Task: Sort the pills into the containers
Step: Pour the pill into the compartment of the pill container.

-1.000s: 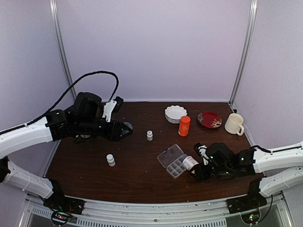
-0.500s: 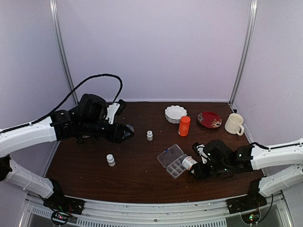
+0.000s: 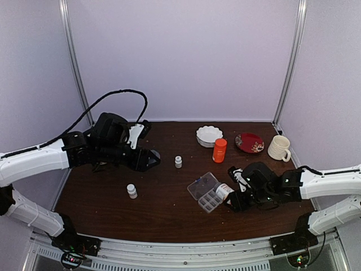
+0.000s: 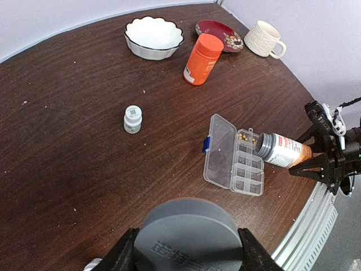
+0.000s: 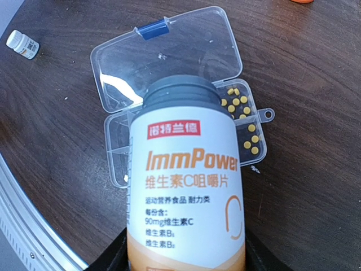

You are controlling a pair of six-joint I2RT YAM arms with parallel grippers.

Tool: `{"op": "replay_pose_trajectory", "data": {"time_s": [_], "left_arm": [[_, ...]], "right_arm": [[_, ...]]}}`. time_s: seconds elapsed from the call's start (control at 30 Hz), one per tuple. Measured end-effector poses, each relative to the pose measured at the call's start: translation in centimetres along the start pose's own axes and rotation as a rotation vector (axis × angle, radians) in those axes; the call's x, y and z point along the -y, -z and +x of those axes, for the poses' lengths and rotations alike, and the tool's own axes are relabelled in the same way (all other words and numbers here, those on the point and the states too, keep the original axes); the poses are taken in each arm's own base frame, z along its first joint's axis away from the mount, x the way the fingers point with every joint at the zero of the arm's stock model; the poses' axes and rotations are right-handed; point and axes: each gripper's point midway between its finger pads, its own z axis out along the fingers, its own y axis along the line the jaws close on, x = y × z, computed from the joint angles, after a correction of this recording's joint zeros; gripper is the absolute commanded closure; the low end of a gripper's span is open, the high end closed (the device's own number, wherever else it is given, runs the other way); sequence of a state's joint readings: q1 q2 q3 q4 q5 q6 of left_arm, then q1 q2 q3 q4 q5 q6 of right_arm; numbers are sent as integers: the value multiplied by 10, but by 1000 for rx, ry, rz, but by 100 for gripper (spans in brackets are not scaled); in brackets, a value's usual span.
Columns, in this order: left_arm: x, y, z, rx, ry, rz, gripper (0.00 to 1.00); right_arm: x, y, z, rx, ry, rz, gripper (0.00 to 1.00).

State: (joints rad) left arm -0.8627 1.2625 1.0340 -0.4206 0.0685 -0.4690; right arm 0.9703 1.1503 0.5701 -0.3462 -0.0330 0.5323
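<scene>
The clear pill box lies open on the brown table, lid flat, also in the top view and the left wrist view. My right gripper is shut on a white-and-orange labelled bottle, tipped with its open grey neck over the box's cells. Several small yellow pills lie in the cells beside the bottle's mouth. My left gripper hangs above the table's left half, shut on a round grey cap. In the top view the bottle touches the box's right edge.
An orange bottle, a white scalloped bowl, a red plate and a cream mug stand at the back right. Two small white bottles stand left of the box. Purple walls enclose the table.
My right gripper has barely moved, still holding the bottle over the box. My left arm has drifted a little down, still holding the cap.
</scene>
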Motion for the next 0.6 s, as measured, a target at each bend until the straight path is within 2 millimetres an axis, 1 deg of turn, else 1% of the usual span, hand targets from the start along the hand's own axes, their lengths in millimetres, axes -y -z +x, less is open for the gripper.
{"op": "replay_pose_trajectory", "data": {"time_s": [0.37,0.5,0.6], "left_arm": [[0,0,0,-2,1,0,100],[0,0,1,-3,0,0,100],[0,-1,1,-4,0,1,100]], "right_arm": [[5,-2,6,-42,5,29,100],[4,2,2,-25,4,20,100],[4,1,1,-45,10,31,100]]}}
